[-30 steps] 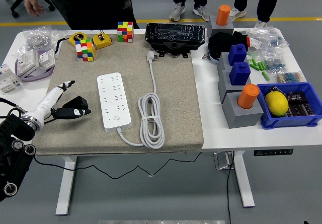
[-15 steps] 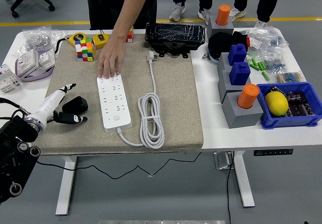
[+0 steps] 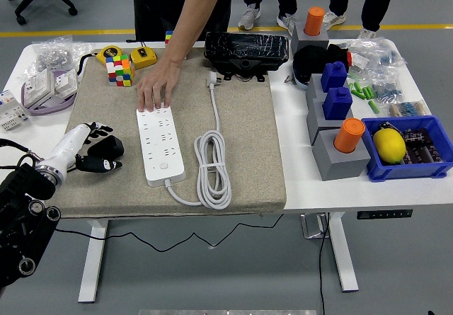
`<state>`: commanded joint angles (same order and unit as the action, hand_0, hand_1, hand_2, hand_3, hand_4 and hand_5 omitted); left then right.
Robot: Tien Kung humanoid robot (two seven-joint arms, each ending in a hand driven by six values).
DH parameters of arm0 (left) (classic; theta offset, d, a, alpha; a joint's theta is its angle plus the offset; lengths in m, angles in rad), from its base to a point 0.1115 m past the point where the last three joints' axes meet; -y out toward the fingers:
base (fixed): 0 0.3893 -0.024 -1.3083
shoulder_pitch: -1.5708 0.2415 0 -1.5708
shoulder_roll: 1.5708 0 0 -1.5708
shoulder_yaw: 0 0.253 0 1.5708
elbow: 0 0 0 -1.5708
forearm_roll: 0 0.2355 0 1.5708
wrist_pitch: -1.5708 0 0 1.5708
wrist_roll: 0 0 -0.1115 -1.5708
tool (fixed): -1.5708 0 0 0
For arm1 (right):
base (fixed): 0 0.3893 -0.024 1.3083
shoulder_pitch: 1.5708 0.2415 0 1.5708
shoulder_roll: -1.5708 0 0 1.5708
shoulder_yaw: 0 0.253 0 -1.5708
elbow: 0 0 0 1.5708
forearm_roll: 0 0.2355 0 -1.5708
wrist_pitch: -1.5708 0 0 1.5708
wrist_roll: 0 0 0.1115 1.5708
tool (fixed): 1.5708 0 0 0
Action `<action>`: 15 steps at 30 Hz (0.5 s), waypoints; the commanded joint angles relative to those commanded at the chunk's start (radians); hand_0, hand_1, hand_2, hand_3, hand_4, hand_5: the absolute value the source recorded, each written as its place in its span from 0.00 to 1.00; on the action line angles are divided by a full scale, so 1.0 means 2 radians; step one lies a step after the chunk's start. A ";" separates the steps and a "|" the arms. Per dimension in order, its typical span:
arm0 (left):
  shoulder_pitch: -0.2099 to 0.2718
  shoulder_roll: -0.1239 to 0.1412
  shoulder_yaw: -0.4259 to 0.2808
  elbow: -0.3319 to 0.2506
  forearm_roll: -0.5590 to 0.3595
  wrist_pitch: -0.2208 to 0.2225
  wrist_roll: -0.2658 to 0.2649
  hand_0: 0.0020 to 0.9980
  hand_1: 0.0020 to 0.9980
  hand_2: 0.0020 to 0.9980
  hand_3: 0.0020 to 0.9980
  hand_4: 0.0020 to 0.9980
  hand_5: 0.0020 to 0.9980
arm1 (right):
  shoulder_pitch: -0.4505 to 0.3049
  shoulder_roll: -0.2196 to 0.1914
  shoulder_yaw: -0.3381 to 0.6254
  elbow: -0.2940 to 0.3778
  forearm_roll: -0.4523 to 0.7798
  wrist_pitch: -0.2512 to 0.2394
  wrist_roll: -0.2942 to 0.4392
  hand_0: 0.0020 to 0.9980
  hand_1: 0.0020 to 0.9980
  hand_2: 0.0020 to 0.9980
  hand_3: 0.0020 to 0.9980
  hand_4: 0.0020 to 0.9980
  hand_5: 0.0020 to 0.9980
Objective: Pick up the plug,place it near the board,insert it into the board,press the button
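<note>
Left hand (image 3: 95, 149) was closing around the black plug (image 3: 106, 145), not gripping it yet. A person's hand (image 3: 156, 88) pressed the board (image 3: 161, 144)'s far end; plug could slip, or collide there.

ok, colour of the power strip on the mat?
White power strip, with a white coiled cord; the head view shows it.
</note>
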<state>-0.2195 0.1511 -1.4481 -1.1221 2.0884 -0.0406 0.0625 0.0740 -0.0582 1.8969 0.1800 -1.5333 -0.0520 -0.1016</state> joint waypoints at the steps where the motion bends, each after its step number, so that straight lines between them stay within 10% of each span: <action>1: 0.000 0.000 0.001 0.001 0.000 0.001 0.000 0.61 0.68 0.62 0.55 1.00 0.12 | 0.000 0.000 -0.001 0.000 0.000 0.000 0.000 0.81 0.73 0.72 0.76 1.00 1.00; 15: -0.004 -0.004 -0.002 0.010 0.012 0.022 -0.002 0.61 0.66 0.55 0.46 1.00 0.13 | 0.001 -0.002 -0.003 0.000 0.001 0.001 0.000 0.81 0.73 0.72 0.76 1.00 1.00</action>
<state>-0.2266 0.1432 -1.4522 -1.1021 2.1118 0.0029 0.0593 0.0769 -0.0618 1.8915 0.1800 -1.5307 -0.0508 -0.1007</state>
